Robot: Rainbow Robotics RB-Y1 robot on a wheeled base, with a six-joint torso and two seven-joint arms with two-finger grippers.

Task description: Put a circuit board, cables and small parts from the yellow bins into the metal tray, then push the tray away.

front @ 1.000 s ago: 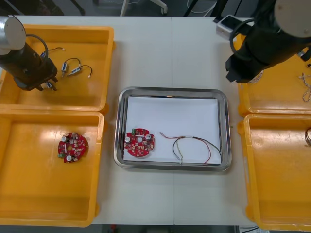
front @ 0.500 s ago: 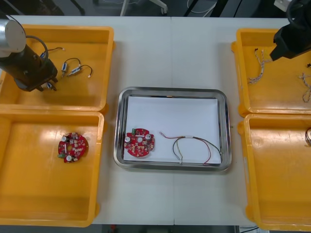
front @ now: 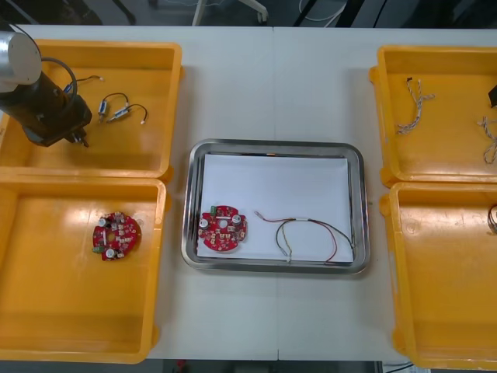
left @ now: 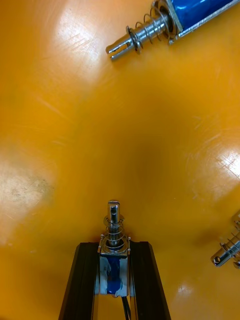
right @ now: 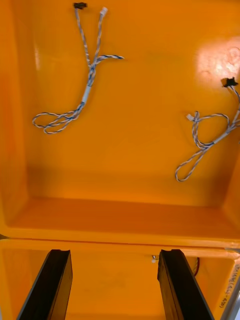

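The right hand (right: 114, 254), fingers spread and empty, has swung off to the frame's right edge above the twisted cables (right: 86, 94); upper left, the left hand (left: 114, 247) pinches a small metal part (left: 114, 227), likely next for the centre tray (front: 276, 146)

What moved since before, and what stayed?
The right arm swung off to the robot's right; its right gripper, fingers open, now faces the far right yellow bin with the blue and white cables. The left gripper stayed in the far left yellow bin, shut on a small metal part. Nothing in the metal tray moved.
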